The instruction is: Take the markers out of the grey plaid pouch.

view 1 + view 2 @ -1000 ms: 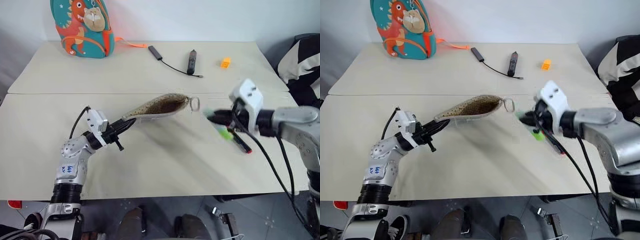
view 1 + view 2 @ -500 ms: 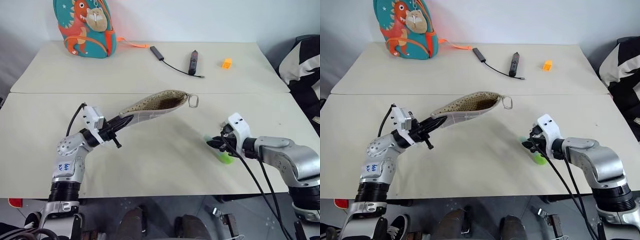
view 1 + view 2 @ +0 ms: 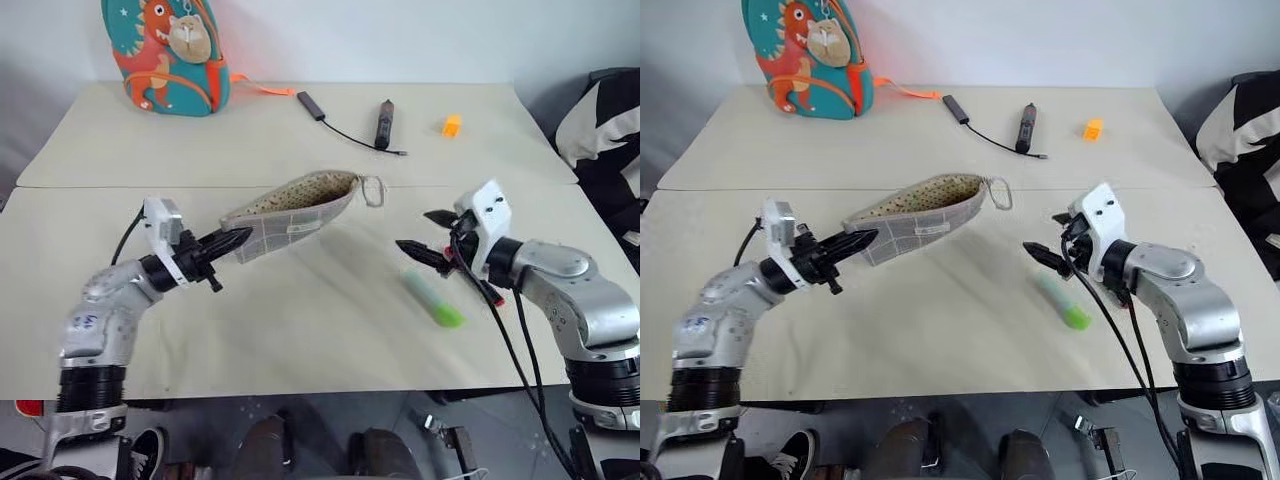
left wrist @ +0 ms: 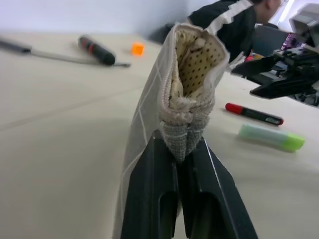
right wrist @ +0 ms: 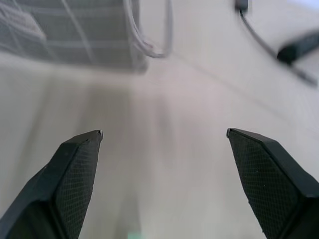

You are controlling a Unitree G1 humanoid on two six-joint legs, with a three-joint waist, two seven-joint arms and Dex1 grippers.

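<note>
Markers both out on the table: green marker (image 3: 433, 299) flat near the right gripper (image 3: 427, 232), red marker (image 4: 253, 113) just past it, partly hidden behind that arm. Grey plaid pouch (image 3: 289, 211) held up off the table by one end, unzipped, ring pull (image 3: 371, 189) hanging at the far end, pinched in the closed left gripper (image 3: 232, 240). Right jaws spread wide, empty, above the table.

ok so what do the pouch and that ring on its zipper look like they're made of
The grey plaid pouch looks like woven fabric, matte: the weave shows at its pinched end in the left wrist view, it sags between the left tool and its open mouth, and the lining is tan with dark dots. The ring pull looks like thin metal wire, pale with a slight sheen, though plastic can't be ruled out.
</note>
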